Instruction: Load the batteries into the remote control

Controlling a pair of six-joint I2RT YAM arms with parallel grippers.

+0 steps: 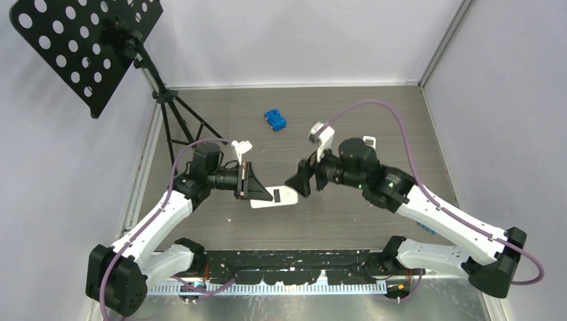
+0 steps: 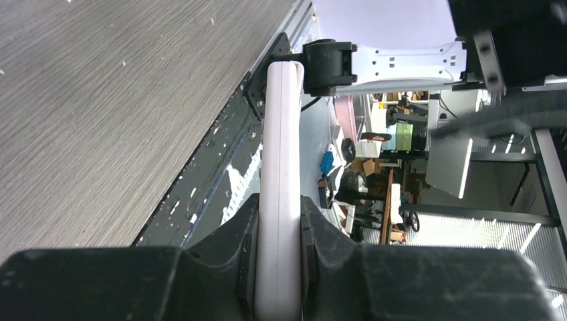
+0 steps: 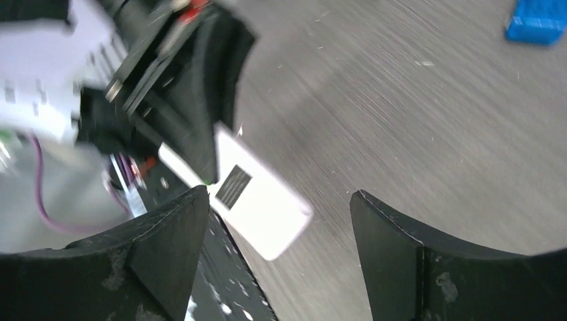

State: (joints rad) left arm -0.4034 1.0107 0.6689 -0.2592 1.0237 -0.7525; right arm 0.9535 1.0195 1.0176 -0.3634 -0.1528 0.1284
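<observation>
My left gripper [image 1: 256, 187] is shut on a white remote control [image 1: 275, 196] and holds it above the table, its free end pointing right. In the left wrist view the remote [image 2: 281, 154] shows edge-on, clamped between the fingers [image 2: 334, 247] of my left gripper [image 2: 279, 224]. My right gripper [image 1: 296, 182] is open and empty, just right of the remote's free end. In the right wrist view the remote [image 3: 257, 197], with a dark rectangle on its face, lies just beyond my open right gripper [image 3: 279, 197]. No batteries show in any view.
A small blue object [image 1: 275, 120] lies on the table behind the grippers and shows in the right wrist view [image 3: 538, 23]. A small white item [image 1: 369, 142] sits behind the right arm. A black perforated music stand [image 1: 87, 40] on a tripod stands at the back left.
</observation>
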